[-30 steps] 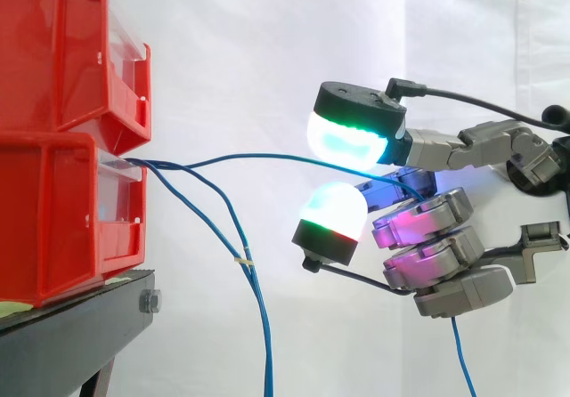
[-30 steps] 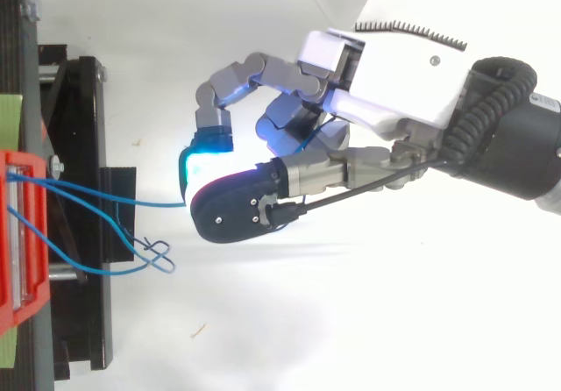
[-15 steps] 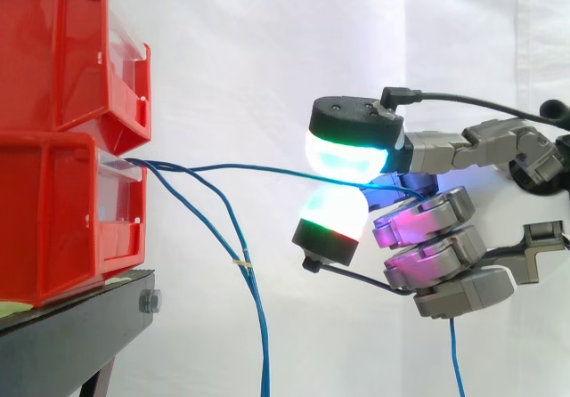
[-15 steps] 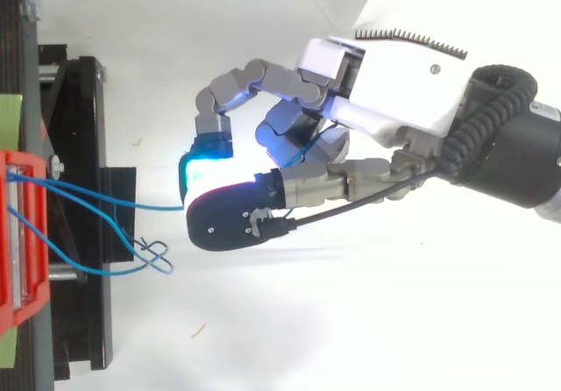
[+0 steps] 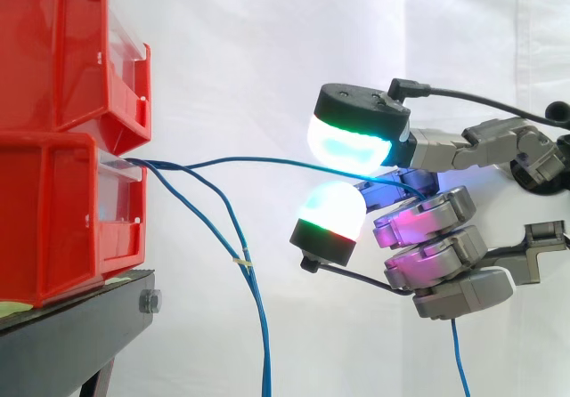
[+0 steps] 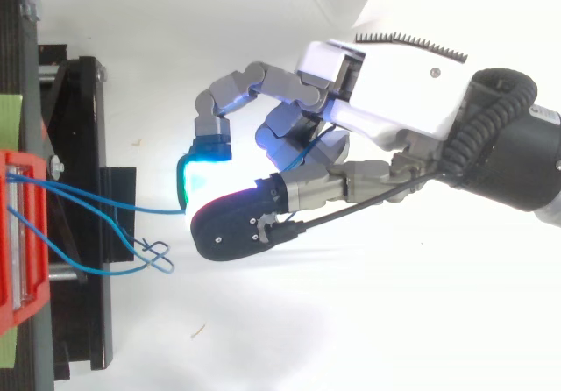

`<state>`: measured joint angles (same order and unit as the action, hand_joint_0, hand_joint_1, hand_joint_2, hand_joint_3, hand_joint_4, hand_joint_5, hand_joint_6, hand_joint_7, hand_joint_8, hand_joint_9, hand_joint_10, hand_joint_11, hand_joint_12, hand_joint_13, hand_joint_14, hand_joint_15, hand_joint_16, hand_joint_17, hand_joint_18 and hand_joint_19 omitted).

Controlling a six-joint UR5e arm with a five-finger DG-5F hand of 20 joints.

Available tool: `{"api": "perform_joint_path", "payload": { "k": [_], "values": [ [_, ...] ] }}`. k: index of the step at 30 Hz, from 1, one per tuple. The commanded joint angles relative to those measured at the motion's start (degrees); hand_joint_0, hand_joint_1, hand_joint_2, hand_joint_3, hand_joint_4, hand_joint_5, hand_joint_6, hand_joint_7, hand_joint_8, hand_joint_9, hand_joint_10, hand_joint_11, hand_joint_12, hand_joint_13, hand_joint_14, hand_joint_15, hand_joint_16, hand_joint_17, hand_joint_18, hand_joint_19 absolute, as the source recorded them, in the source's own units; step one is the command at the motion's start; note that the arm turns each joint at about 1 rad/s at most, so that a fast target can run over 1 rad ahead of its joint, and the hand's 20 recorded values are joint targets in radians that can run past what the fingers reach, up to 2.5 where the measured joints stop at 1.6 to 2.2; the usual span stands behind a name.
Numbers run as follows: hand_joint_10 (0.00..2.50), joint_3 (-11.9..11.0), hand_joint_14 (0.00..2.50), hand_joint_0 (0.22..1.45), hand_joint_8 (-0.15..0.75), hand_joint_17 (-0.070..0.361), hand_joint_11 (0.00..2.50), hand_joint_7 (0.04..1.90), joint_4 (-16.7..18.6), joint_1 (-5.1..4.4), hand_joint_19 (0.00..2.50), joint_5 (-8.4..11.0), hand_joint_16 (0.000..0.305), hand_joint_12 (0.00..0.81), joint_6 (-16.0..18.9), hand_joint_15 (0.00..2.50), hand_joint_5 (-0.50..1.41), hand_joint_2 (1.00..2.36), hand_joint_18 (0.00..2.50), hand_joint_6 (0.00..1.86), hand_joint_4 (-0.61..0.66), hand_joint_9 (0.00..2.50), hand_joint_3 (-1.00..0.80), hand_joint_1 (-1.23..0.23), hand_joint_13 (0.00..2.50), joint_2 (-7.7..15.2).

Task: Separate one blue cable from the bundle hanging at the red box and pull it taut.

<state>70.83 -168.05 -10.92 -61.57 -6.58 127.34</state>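
Right of the lower red box, we see the hand curled round one blue cable, which arcs slackly from the box between parted glowing pads. The other cables droop beside the box.

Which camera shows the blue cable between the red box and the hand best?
The side view: the blue cable arcs from the red box into the hand, then hangs below it. The top view shows a short stretch before the hand covers it.
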Motion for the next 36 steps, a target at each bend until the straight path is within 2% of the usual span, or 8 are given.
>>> {"api": "perform_joint_path", "payload": {
  "k": [1,4,11,17,21,26,29,36],
  "values": [
    [1.67,0.01,2.37,0.55,0.252,0.093,1.68,1.12,0.01,-0.07,1.74,0.22,0.041,0.347,-0.01,1.74,-0.18,1.0,1.31,0.89,0.12,1.11,-0.5,-0.58,0.92,0.01],
    [1.65,0.01,2.36,0.56,0.245,0.091,1.71,1.14,0.01,-0.07,1.75,0.22,0.041,0.346,-0.01,1.75,-0.18,1.0,1.31,0.89,0.13,1.11,-0.5,-0.58,0.92,0.01],
    [1.59,0.01,2.32,0.6,0.238,0.088,1.74,1.21,0.01,-0.07,1.76,0.22,0.039,0.342,-0.1,1.77,-0.18,1.02,1.29,0.89,0.09,1.12,-0.22,-0.7,0.93,0.01],
    [1.6,-0.08,2.29,0.6,0.238,0.09,1.74,1.23,-0.08,-0.07,1.73,0.22,0.04,0.334,0.08,1.8,-0.18,1.03,1.3,0.9,0.02,1.12,-0.12,-0.73,0.95,0.01],
    [1.61,0.01,2.29,0.6,0.231,0.088,1.73,1.2,0.01,-0.07,1.74,0.22,0.039,0.333,0.52,1.78,-0.18,1.03,1.3,0.91,0.02,1.13,-0.12,-0.73,0.95,0.01],
    [1.62,0.01,2.32,0.57,0.236,0.09,1.74,1.15,0.54,-0.16,1.76,0.22,0.04,0.338,0.78,1.78,-0.18,1.02,1.29,0.9,0.08,1.13,-0.32,-0.65,0.94,0.01],
    [1.61,0.01,2.31,0.58,0.234,0.091,1.75,1.18,0.54,-0.16,1.75,0.22,0.041,0.334,0.78,1.8,-0.17,1.01,1.29,0.89,0.09,1.13,-0.34,-0.68,0.94,0.01],
    [1.66,0.01,2.23,0.63,0.225,0.091,1.77,1.23,1.06,-0.16,1.72,0.49,0.04,0.323,0.78,1.83,-0.19,1.02,1.28,0.91,-0.01,1.08,-0.2,-0.81,0.95,-0.08]
  ]
}}
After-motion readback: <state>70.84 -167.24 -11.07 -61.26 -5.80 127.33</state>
